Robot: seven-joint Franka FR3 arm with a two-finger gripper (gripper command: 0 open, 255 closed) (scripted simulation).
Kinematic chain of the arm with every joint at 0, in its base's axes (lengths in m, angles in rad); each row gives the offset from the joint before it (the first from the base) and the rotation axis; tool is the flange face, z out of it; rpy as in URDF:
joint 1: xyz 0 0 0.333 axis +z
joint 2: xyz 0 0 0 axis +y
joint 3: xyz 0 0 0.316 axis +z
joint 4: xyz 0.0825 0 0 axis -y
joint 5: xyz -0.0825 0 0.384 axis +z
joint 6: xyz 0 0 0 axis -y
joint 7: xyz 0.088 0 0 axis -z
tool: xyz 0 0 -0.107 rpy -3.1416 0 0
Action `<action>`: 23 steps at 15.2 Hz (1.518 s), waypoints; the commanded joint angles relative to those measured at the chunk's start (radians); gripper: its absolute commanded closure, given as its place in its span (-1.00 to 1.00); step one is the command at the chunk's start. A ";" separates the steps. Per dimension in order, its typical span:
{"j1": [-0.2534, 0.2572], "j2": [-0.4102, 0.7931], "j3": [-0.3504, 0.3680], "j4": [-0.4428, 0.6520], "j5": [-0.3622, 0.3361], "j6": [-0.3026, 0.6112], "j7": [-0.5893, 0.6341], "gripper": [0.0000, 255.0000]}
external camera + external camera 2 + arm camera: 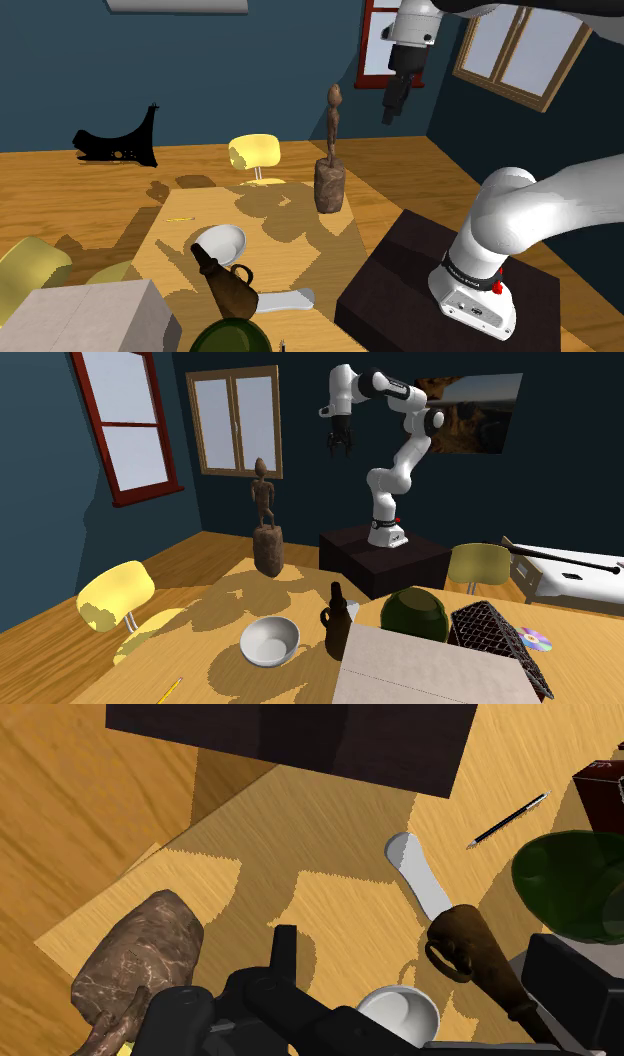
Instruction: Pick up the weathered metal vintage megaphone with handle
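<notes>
Megaphone on table beside white bowl; tool spread, high above.

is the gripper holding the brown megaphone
No, the gripper hangs high in the air, well above the table where the brown megaphone stands beside the white bowl.

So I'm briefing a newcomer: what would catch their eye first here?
The white arm stretched high, its gripper hanging far above the table. Then the tall carved figure at the table's far end, and the brown handled megaphone beside the white bowl.
</notes>
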State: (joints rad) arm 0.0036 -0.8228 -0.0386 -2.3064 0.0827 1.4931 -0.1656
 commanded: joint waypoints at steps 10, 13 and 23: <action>0.065 0.161 0.152 -0.065 0.049 0.254 0.068 -1.00; 0.083 0.235 0.202 -0.065 0.054 0.337 0.093 -1.00; 0.117 0.541 0.366 0.013 -0.005 0.582 0.208 -1.00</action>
State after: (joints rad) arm 0.1197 -0.3249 0.3100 -2.3122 0.0918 2.0486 0.0260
